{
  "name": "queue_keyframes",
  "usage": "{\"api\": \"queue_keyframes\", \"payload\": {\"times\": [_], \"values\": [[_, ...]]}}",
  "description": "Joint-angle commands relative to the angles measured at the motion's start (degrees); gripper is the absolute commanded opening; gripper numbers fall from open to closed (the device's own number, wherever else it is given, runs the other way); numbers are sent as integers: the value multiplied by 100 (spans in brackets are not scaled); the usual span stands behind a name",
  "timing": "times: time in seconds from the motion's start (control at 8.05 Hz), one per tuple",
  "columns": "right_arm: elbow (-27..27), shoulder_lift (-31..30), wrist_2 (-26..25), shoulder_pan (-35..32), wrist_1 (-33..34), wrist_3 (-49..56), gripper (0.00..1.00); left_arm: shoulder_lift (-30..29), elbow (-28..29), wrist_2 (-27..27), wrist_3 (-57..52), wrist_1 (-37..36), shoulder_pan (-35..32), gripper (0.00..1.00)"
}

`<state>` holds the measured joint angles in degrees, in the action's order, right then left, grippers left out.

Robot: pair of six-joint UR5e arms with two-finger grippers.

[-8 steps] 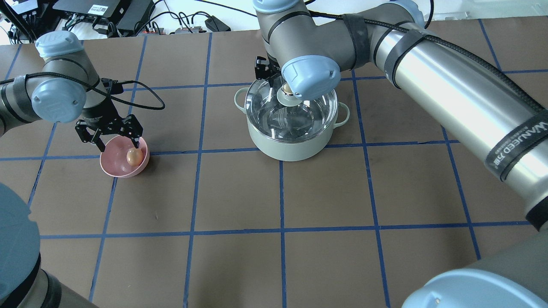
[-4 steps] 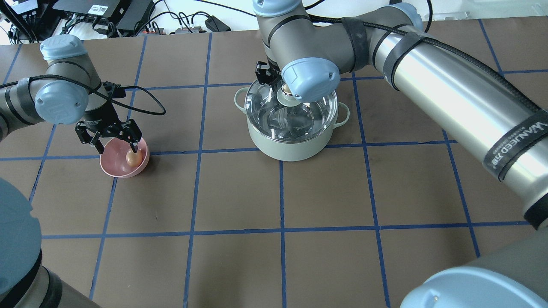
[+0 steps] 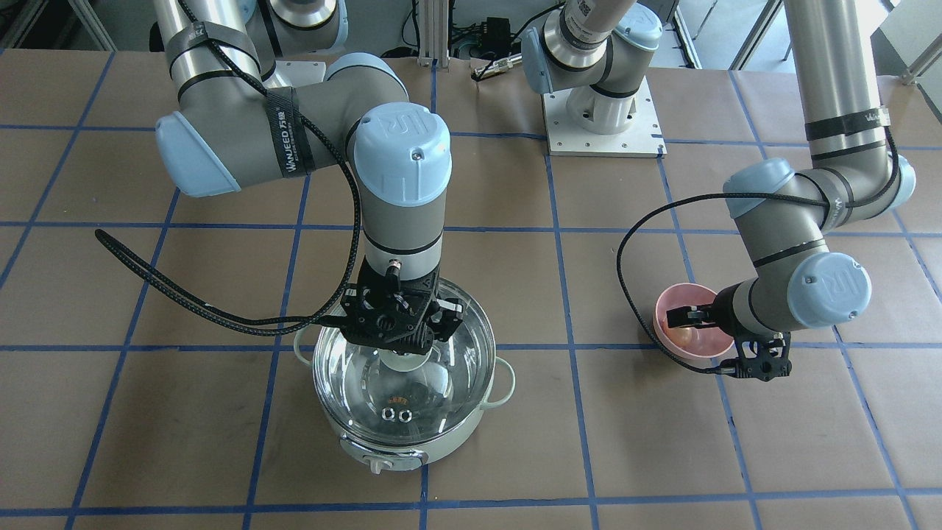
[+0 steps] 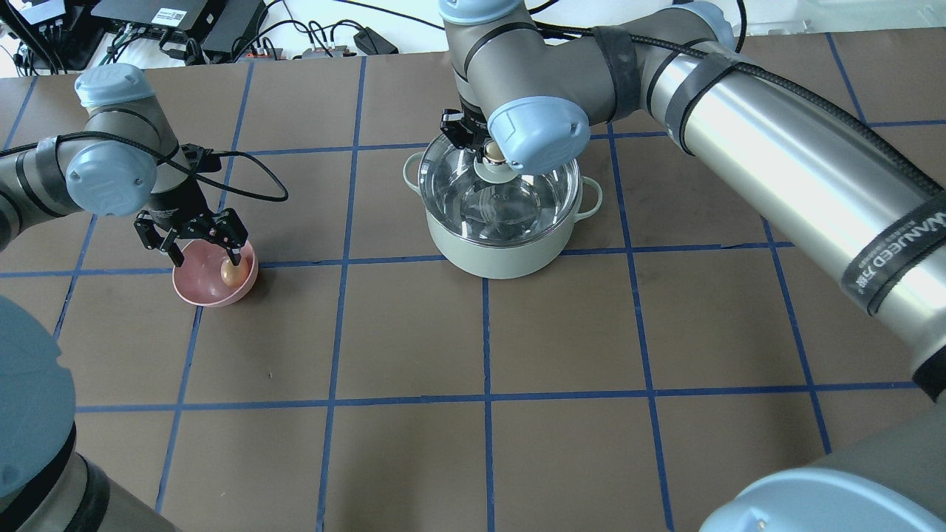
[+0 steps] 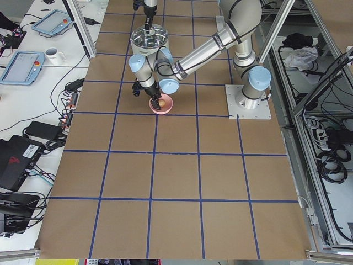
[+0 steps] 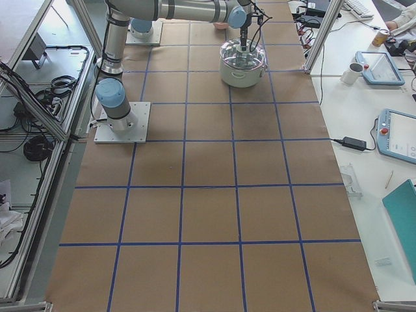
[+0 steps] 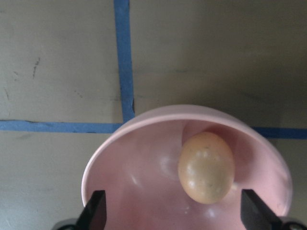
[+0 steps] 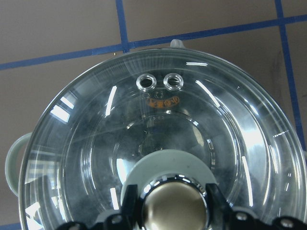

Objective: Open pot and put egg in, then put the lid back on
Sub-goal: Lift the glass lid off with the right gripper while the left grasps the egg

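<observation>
The mint-green pot point(image 4: 502, 255) stands at the table's middle back. The glass lid point(image 4: 517, 199) is over it and rests on the rim. My right gripper point(image 4: 488, 151) is shut on the lid's beige knob point(image 8: 173, 208), one finger on each side. The vent holes point(image 8: 158, 81) show through the glass. The tan egg point(image 4: 232, 273) lies in a small pink bowl point(image 4: 199, 292) at the left. My left gripper point(image 4: 206, 258) is open, its fingertips point(image 7: 96, 211) down in the bowl on either side of the egg point(image 7: 206, 167), not touching it.
The table is brown with a blue tape grid point(image 4: 484, 332). Cables and electronics point(image 4: 185, 22) lie beyond the far edge. The right arm's long link point(image 4: 798, 170) crosses above the table's right half. The left arm's cable point(image 4: 251, 177) loops beside the bowl.
The left gripper has sunk a little into the bowl, around the egg. The right gripper has closed in on the knob.
</observation>
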<state>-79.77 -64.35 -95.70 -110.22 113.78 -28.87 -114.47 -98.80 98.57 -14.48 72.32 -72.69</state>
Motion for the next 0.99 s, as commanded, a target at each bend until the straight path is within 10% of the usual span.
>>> {"api": "queue_keyframes", "payload": {"times": [0.0,0.87], "values": [[41,-392,104,236,-144,379,0,-49,1,-22,-324,-16,0,96],[50,-1229,377,2222,-1244,3393,0,-181,1,-224,-669,-94,0,90]]}}
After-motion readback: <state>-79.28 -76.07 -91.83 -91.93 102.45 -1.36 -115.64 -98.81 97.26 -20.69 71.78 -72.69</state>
